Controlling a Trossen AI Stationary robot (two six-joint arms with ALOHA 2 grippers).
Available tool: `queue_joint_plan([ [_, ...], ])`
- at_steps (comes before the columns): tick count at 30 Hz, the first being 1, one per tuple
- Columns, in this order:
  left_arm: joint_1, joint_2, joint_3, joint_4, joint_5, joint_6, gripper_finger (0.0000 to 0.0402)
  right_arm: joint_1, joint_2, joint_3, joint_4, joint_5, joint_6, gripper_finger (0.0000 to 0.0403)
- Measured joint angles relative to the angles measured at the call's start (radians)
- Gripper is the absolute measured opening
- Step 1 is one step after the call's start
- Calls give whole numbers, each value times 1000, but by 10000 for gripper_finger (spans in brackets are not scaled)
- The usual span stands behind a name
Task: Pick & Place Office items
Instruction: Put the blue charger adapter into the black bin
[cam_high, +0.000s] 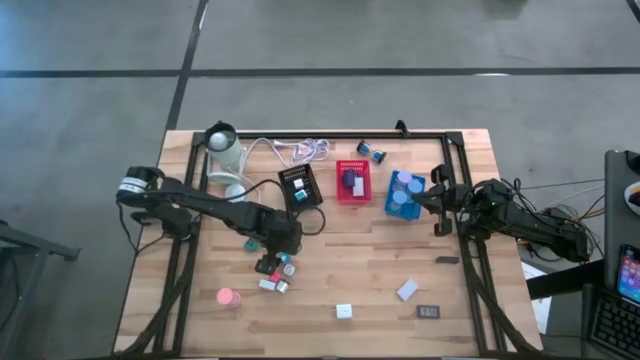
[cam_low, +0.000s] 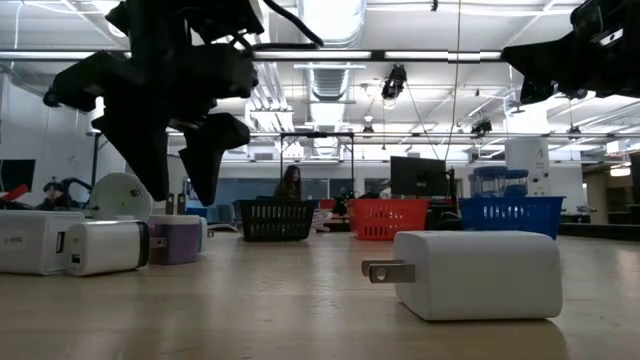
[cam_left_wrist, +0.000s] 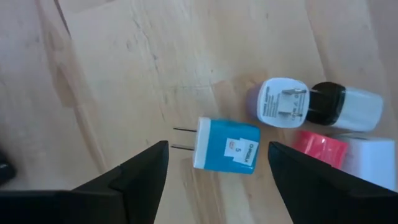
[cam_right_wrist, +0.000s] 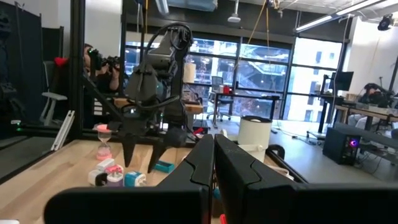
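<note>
My left gripper (cam_left_wrist: 217, 163) hangs open, pointing down, over a cluster of small blocks (cam_high: 276, 276) left of the table's middle. Its fingers stand on either side of a teal block with two prongs (cam_left_wrist: 227, 146) that lies flat on the wood, without touching it. Beside that block lie a lavender plug with a white face (cam_left_wrist: 281, 102), a black-and-white piece (cam_left_wrist: 345, 106) and a pink block (cam_left_wrist: 320, 146). In the low view the left gripper (cam_low: 180, 165) hovers above the table. My right gripper (cam_right_wrist: 211, 163) is shut and waits by the blue tray (cam_high: 403, 193).
A pink hourglass (cam_high: 228, 297), two white blocks (cam_high: 344, 311) (cam_high: 406, 290) and a dark rectangle (cam_high: 428, 312) lie toward the near edge. The black tray (cam_high: 300, 186), red tray (cam_high: 352, 182) and white coiled cable (cam_high: 300, 152) sit at the far side.
</note>
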Motion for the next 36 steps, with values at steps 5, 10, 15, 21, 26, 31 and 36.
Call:
queue_joint_plan([
  [5,-18,0,-7,1,-8,5,280,0,0,0,0,0,0,8],
  [10,-27,1,-31,31,-7,5,280,0,0,0,0,0,0,8],
  [15,-27,3,-46,58,-8,6,280,0,0,0,0,1,0,8],
  [21,-27,3,-53,71,-8,6,280,0,0,0,0,1,0,8],
  [26,-27,3,-56,72,-8,15,280,0,0,0,0,1,0,8],
  [31,-27,3,-84,88,-26,41,280,0,0,0,0,1,0,8],
  [36,-27,2,-87,106,-44,45,280,0,0,0,0,1,0,8],
])
